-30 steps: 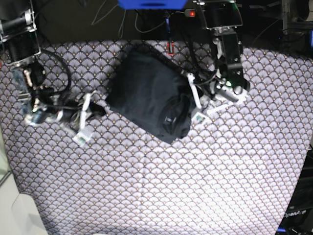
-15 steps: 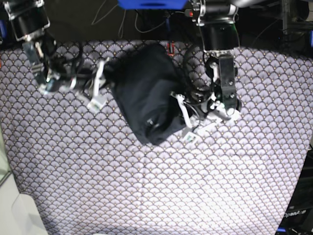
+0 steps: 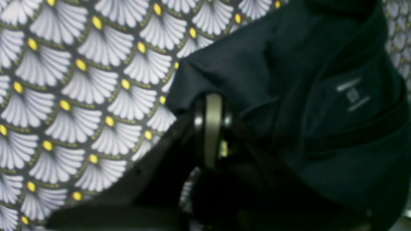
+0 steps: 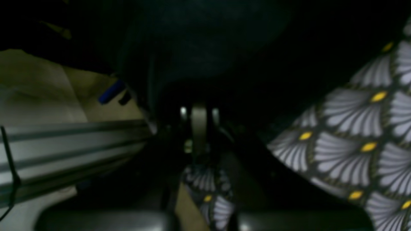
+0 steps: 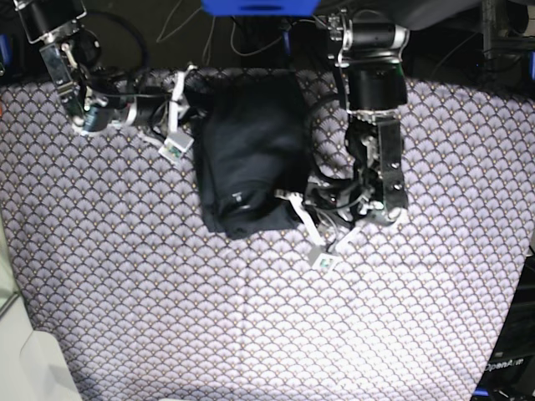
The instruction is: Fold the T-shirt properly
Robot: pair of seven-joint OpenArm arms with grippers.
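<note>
My right tool [image 5: 177, 117], upper left of the frame, is pinched shut on the shirt [image 5: 249, 159]. The shirt lies bunched, top middle of the tabletop [image 5: 251, 317]. My left tool [image 5: 303, 219], at middle right, is clamped on its lower corner. I think I'm turning it straight; next, lay it flat. One shirt, two tools.

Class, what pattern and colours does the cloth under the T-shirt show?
The cloth has white-grey fan-shaped scallops with yellow dots, clearest in the left wrist view.

A scallop-patterned cloth [image 5: 251, 317] in white-grey with yellow dots covers the tabletop; cables [image 5: 226, 42] trail behind it.
</note>
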